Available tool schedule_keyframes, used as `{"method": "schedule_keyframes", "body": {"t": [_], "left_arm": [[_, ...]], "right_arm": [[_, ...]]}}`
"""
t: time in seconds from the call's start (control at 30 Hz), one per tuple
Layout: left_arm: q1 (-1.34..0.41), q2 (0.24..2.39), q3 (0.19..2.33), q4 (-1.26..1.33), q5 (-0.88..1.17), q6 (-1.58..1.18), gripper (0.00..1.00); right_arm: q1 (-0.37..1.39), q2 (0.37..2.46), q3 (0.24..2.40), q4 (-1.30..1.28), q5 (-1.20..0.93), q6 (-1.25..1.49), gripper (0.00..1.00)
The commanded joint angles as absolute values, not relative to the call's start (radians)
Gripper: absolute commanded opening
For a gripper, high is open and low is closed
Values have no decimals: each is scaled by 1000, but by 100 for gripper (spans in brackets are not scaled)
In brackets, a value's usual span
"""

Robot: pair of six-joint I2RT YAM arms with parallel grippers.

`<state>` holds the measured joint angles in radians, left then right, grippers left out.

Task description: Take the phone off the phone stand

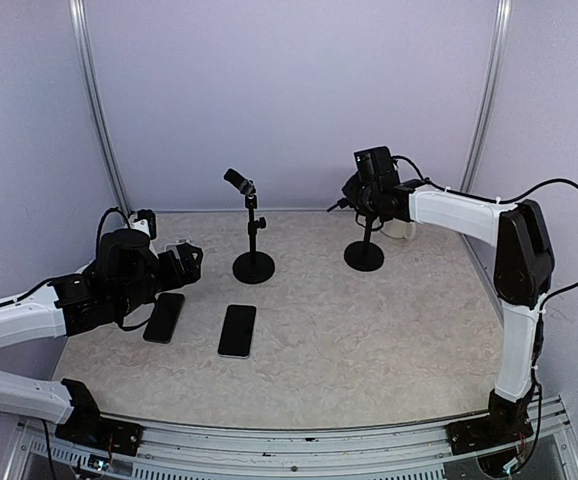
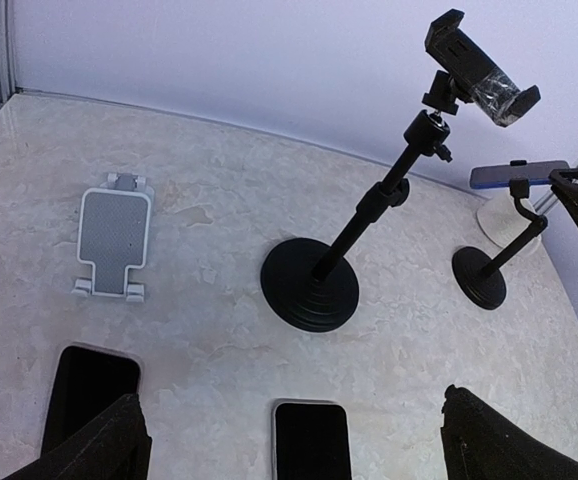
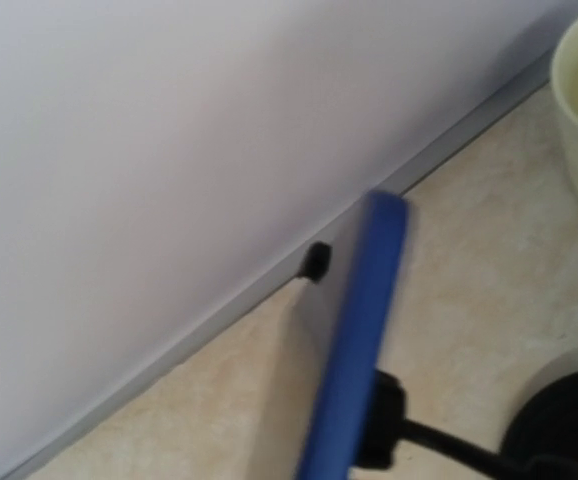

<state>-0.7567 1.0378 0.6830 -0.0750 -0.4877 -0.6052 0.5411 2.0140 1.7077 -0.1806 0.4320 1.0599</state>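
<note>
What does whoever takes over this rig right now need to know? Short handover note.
Left tool: open, empty, raised over the table's left side.
Right tool: up at the blue phone; can't tell whether it is open or shut.
The blue phone sits in the clamp of the right-hand stand. The middle stand is empty.
Done: right tool is at the phone.
Left: grip the phone, pull it out of the clamp, and probably set it down.

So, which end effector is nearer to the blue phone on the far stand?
Right. The right end effector is up at the blue phone on its stand. The left end effector is far off across the table.
</note>
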Motion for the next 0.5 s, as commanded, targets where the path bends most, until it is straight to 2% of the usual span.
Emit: {"method": "schedule_keyframes", "body": {"t": [0.0, 0.13, 0.47], "left_arm": [[-749, 1024, 675, -54, -501, -604, 99], [-750, 1026, 676, -52, -493, -604, 99], [-753, 1028, 687, -51, -445, -575, 99]], "right_arm": [[536, 1964, 1694, -209, 462, 1046, 9], [534, 1924, 1666, -206, 432, 1037, 0], [532, 1760, 1521, -116, 235, 935, 0]]}}
